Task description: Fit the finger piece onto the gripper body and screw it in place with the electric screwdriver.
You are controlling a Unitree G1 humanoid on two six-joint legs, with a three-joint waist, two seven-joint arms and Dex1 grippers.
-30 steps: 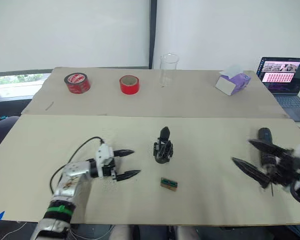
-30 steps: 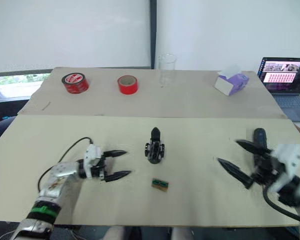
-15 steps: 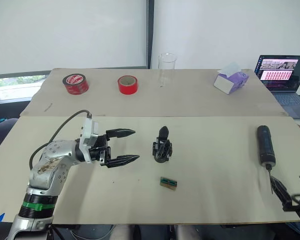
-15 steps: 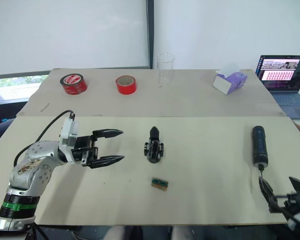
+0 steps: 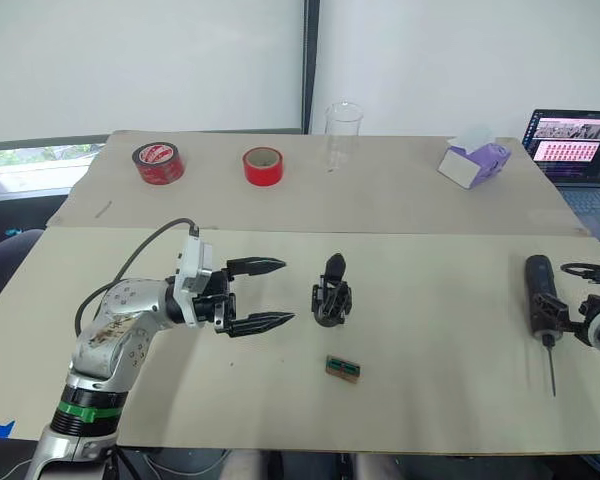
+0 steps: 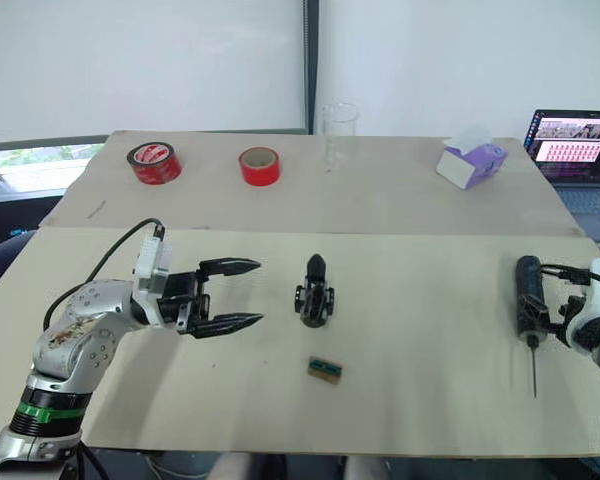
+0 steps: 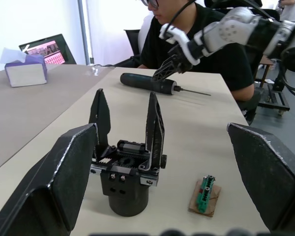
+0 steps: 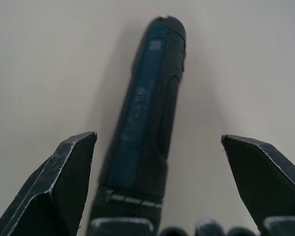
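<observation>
Near the right edge of the worktop (image 5: 110, 250): the electric screwdriver (image 5: 539, 295), lying flat, long axis running from far edge to near edge, bit toward the near edge. Straddling it, the right gripper (image 8: 160, 189), spread wide, one finger to each side, not yet closed. Clearly the nearer arm for that tool. Mid-worktop: the gripper body (image 5: 332, 297), upright, both prongs seemingly already fitted. Just to its left, level with it, the left gripper (image 5: 276, 294), wide open and pointing straight at it, empty.
</observation>
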